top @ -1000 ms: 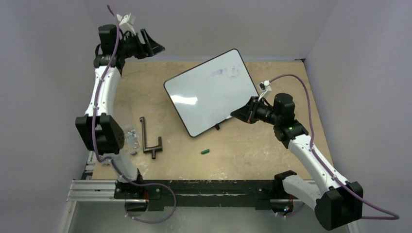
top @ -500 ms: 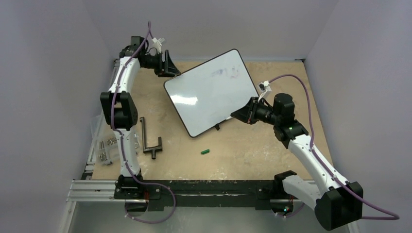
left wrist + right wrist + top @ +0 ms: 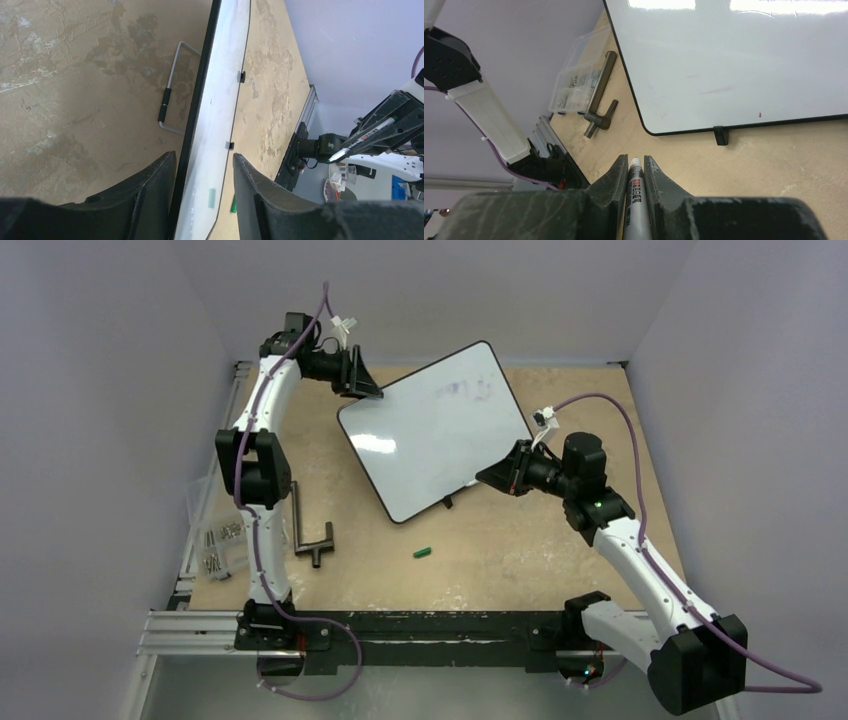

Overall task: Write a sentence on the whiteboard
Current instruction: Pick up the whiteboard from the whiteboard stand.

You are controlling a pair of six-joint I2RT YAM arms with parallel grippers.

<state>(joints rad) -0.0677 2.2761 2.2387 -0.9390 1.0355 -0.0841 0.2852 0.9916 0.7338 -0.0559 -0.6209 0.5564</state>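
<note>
At the far left corner of the whiteboard (image 3: 430, 435), the left gripper (image 3: 364, 390) straddles the thin black frame, its jaws apart and not pinching yet. If they close off-centre, the board may twist on its stand (image 3: 170, 95) or slide away. Just beside the near right edge, the right gripper (image 3: 636, 162) is clenched on a marker (image 3: 634, 187). The glossy board stands tilted mid-table, with only faint smudges (image 3: 468, 390) and no writing.

the whiteboard (image 3: 435, 430) is white (black frame), the table (image 3: 560, 540) mottled tan, the marker (image 3: 636, 200) grey.
</note>
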